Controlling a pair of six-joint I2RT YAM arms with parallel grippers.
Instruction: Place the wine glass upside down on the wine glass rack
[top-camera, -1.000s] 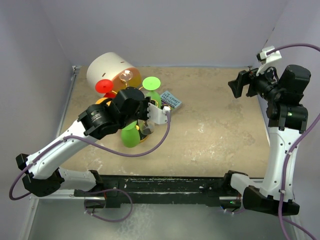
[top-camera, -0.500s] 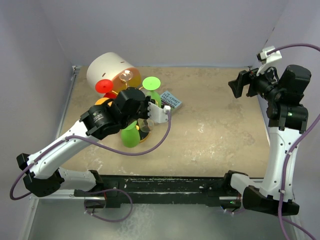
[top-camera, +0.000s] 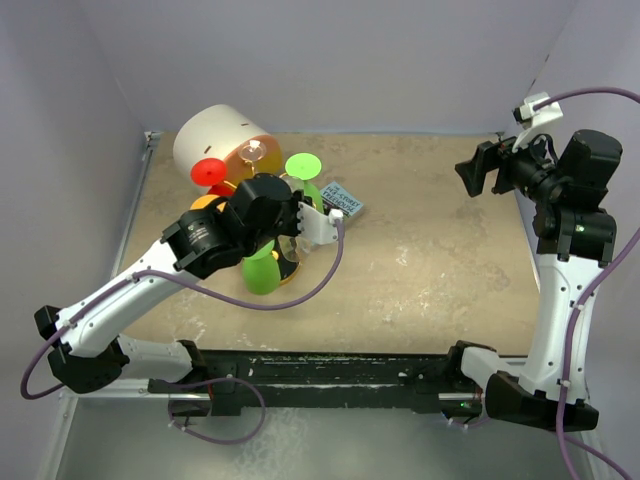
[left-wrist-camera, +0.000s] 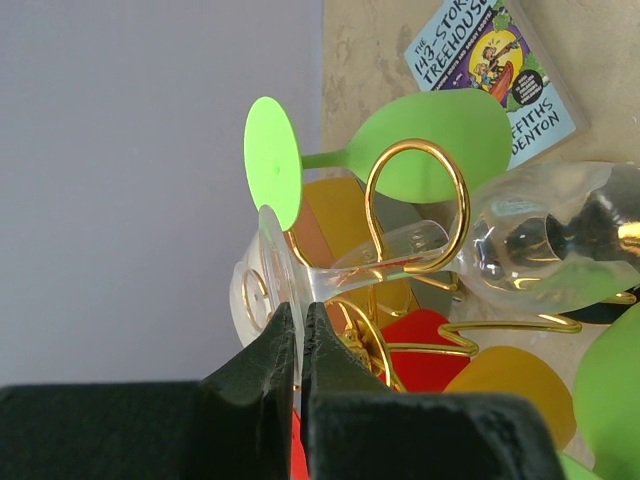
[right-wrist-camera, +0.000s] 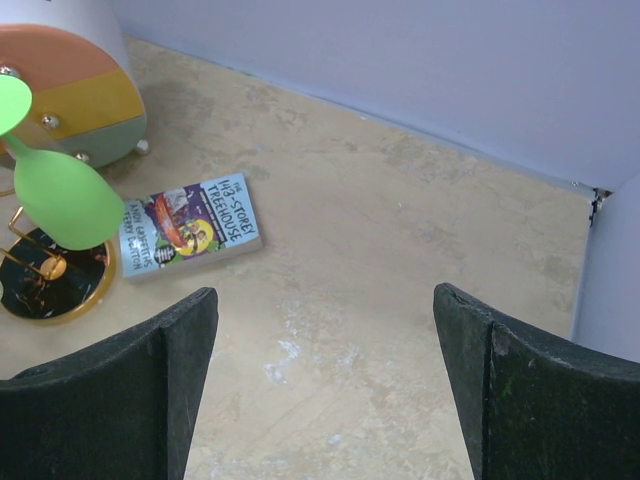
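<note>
Left gripper (left-wrist-camera: 300, 325) pinched the foot of the clear wine glass (left-wrist-camera: 540, 250) at the wine glass rack (right-wrist-camera: 35, 290).

Its fingers were pressed together on the thin rim of the foot, and the stem crossed one curled gold ring of the rack, bowl on the far side; whether it sat fully in the ring could not be told. A green glass (left-wrist-camera: 440, 140) hung just beside it. The right gripper (right-wrist-camera: 325, 310) hung spread wide and empty above the tabletop (right-wrist-camera: 400, 260), well apart from the rack, with a book (right-wrist-camera: 190, 228) lying below.
</note>
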